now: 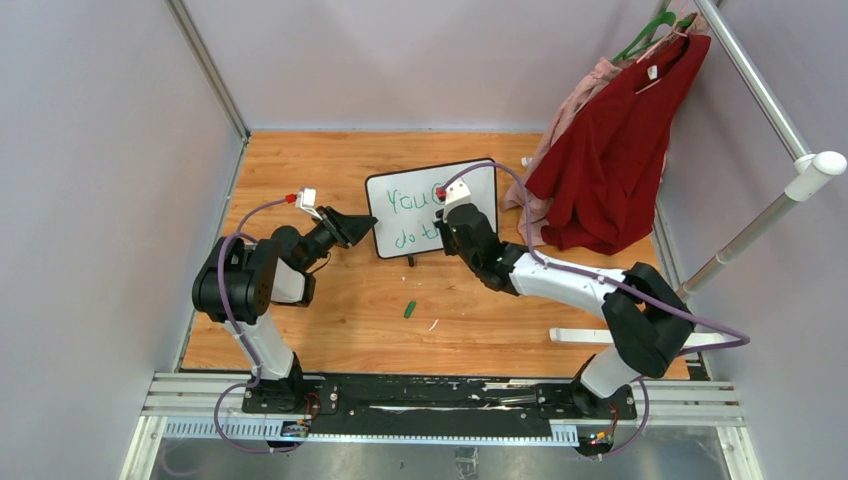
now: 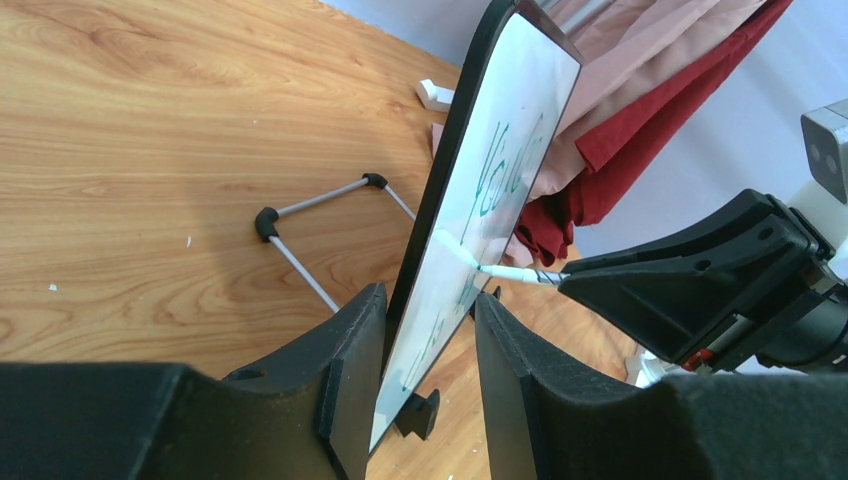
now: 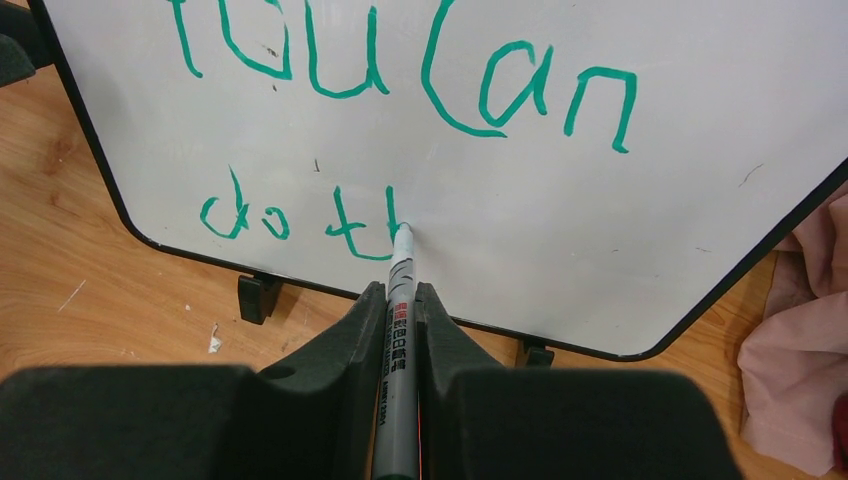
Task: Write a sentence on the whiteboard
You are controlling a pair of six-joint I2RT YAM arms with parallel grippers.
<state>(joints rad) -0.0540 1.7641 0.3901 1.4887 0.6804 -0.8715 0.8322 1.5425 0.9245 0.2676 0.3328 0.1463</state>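
The whiteboard [image 1: 480,195] stands upright on the wooden table, mid-back. Green lettering on it [image 3: 500,90] reads "You Can" with "do th" [image 3: 300,215] below. My right gripper [image 3: 400,290] is shut on a grey marker [image 3: 400,330] whose tip touches the board at the end of the "h". It also shows in the top view [image 1: 450,222]. My left gripper [image 2: 430,295] has one finger behind and one in front of the board's [image 2: 530,90] lower left edge, not shut on it. It also shows in the top view [image 1: 365,222]. The marker [image 2: 515,272] meets the board face.
A green cap [image 1: 409,309] lies on the table in front of the board. A red garment [image 1: 610,150] and a pink one [image 1: 570,110] hang on a white rack [image 1: 760,100] at the right, close to the board. A wire stand [image 2: 320,200] sits behind the board.
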